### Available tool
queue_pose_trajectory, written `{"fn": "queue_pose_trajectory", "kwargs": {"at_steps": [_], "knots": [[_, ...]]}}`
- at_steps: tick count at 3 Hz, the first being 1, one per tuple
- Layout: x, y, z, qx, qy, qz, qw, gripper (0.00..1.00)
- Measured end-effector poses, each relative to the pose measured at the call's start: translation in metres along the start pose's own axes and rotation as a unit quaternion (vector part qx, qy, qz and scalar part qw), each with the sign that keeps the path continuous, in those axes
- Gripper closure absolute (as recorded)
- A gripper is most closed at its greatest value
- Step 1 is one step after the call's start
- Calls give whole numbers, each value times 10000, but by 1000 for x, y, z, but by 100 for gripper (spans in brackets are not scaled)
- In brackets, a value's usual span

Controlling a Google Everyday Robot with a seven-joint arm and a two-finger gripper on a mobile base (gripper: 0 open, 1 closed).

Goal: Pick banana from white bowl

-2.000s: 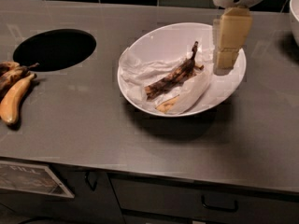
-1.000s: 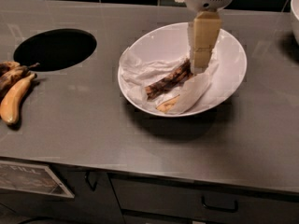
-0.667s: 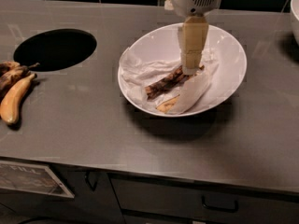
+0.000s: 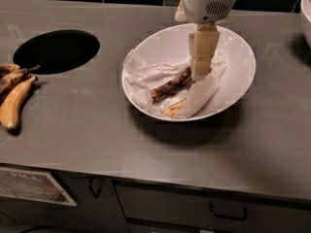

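Pincer (image 4: 201, 71) reaches down into the white bowl (image 4: 160, 45) on the table (image 4: 97, 130), its tip at the upper end of the dark banana (image 4: 169, 87). The banana lies on crumpled paper (image 4: 146, 74) inside the bowl. Whether the pincer is open or closed cannot be told.

The slim black-brown banana (image 4: 170, 86) lies on crumpled white paper (image 4: 155, 73) in the glossy white ceramic bowl (image 4: 243, 50), beside a pale-yellow peel scrap (image 4: 174, 109). The cream-coloured gripper (image 4: 201, 72) hangs inside the bowl at the banana's upper end. The grey metal counter (image 4: 97, 127) carries yellow-brown bananas (image 4: 14, 102) and a round black hole (image 4: 56, 51).
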State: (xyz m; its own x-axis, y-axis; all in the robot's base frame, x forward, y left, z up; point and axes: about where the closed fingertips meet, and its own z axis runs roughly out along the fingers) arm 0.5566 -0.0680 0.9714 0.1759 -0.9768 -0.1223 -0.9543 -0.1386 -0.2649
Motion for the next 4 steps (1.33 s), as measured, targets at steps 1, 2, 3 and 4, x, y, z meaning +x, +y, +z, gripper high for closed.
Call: {"fn": "queue_pose_trajectory", "kwargs": {"at_steps": [1,2,3,4], "knots": [[-3,-4,1,61,-24,-12,10000,0],[-9,-13,15,14,-126,-31,9999,0],[-18,-23,39,-178,-241,-107,9995,0],[-18,-27,58,-313,-339,-81,9989,0]]}}
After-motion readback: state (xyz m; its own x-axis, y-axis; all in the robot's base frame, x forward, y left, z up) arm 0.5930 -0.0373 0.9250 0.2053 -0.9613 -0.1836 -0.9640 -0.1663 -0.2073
